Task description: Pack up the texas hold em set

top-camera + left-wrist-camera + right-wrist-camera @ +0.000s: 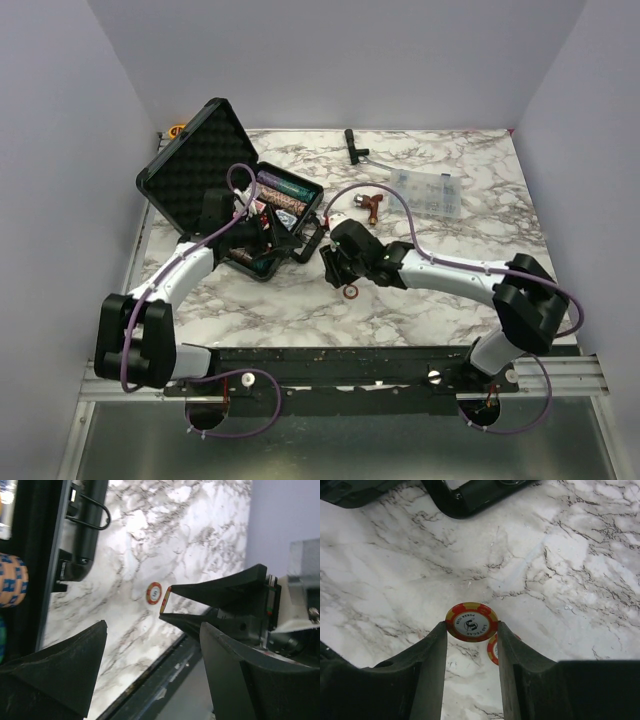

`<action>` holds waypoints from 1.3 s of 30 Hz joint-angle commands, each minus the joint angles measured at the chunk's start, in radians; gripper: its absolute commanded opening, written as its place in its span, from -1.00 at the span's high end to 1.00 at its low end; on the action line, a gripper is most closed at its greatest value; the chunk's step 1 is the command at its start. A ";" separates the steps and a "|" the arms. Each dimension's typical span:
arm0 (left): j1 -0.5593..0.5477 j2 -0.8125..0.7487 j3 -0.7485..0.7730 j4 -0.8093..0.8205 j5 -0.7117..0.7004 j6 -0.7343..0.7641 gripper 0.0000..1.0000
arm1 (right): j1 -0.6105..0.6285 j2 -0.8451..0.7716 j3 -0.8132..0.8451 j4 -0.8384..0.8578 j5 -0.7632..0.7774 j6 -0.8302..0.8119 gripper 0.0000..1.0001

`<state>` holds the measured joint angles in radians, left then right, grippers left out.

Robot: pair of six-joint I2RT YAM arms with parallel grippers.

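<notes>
Nearest the arm bases, the right gripper is closed to a narrow gap and pinches one poker chip by its rim. The chip is held tilted above the table, a round disc with red and yellow edge blocks and a white printed centre. Just under it a second chip of the same colours lies flat on the marble-patterned tabletop, white with grey veins; that makes two loose chips. The black fingers are smooth, wedge-shaped plastic. Just beyond, the left gripper stands wide open with nothing between its jaws. In the top view it hangs over the near corner of the briefcase, on the left half of the table. Its camera looks across the case's edge toward the right gripper. The case is black hard plastic and lies open, its lid tilted back to show egg-crate foam, its handle facing the right gripper. Inside lie rows of chips in green, purple and reddish bands; at least two rows show, the full count unclear. An orange stack with blue edge marks shows in the left wrist view. Farther right sit a small reddish-brown object and one clear compartment box, and a black T-shaped tool lies near the back wall.
</notes>
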<state>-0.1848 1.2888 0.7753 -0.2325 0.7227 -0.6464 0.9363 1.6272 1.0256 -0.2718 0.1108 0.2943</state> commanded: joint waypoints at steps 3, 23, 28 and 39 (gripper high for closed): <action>-0.029 0.140 -0.010 0.208 0.213 -0.167 -0.46 | 0.001 -0.138 -0.111 0.204 -0.103 -0.068 0.50; -0.169 0.265 0.077 0.082 0.201 -0.024 -0.11 | 0.001 -0.155 -0.111 0.263 -0.203 -0.082 0.51; -0.184 0.269 0.078 0.056 0.187 0.003 0.18 | 0.001 -0.147 -0.096 0.263 -0.199 -0.080 0.51; -0.207 0.246 0.082 -0.001 0.180 0.065 0.88 | 0.001 -0.118 -0.082 0.260 -0.197 -0.075 0.51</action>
<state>-0.3866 1.5497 0.8402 -0.1890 0.9096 -0.6315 0.9363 1.4918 0.9081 -0.0372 -0.0750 0.2276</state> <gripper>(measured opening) 0.135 0.408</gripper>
